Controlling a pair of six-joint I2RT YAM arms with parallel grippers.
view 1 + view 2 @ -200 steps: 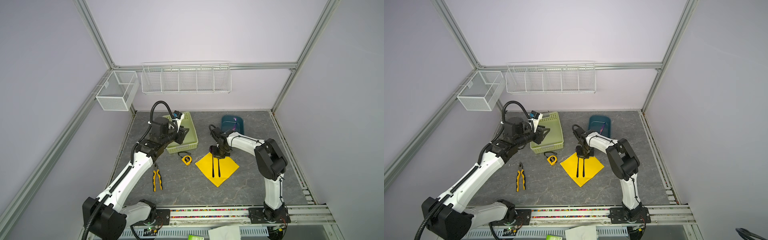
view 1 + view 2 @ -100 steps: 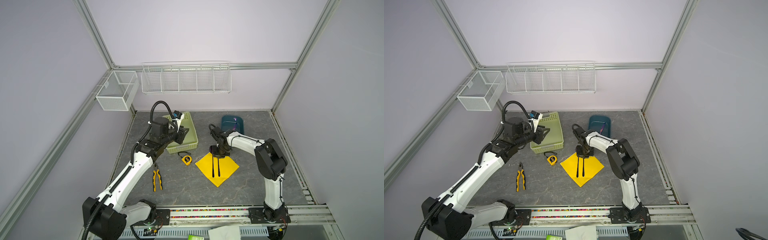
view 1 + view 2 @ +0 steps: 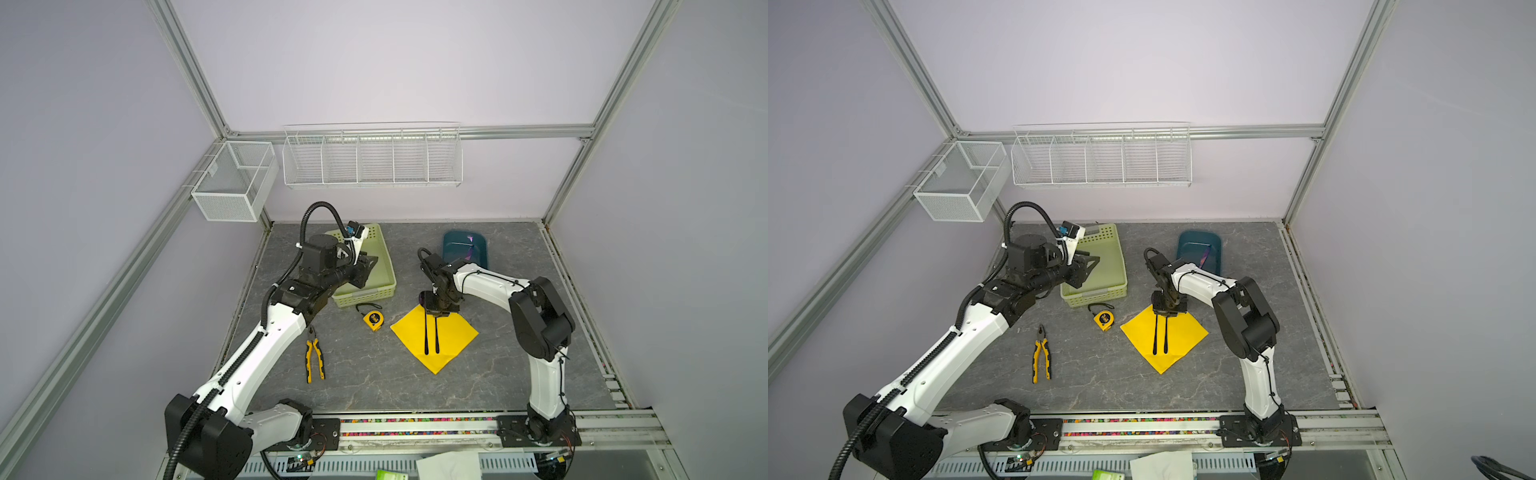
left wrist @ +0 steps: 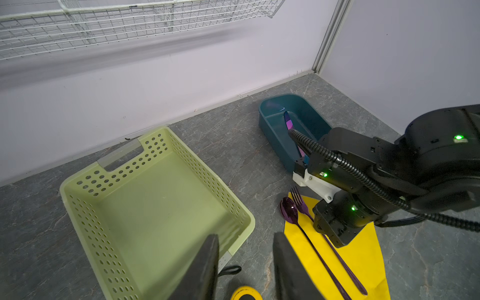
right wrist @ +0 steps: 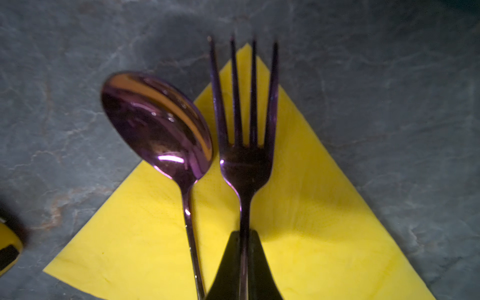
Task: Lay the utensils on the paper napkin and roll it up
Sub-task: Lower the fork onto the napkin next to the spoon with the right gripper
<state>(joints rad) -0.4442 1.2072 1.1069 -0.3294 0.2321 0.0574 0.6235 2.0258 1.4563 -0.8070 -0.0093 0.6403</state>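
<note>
The right gripper (image 5: 242, 235) is pinched tight on the thin handle of a slim dark fork (image 5: 244, 161) with a purplish head, a little below the neck. The fork lies along a bright yellow square paper napkin (image 5: 311, 207), and its tines sit over one corner of the sheet. Just beside it lies a matching purplish-headed spoon (image 5: 158, 124) (bowl mostly off the paper, handle on it). In both top views the two handles run parallel across the napkin on the grey marbled table (image 3: 374, 386). The left gripper (image 4: 246, 249) hovers above a pale green perforated plastic basket (image 4: 161, 207), fingers apart and empty. A round yellow tape measure (image 3: 372, 320) sits between basket and napkin. Yellow-and-black-handled pliers (image 3: 314, 359) lie further left.
</note>
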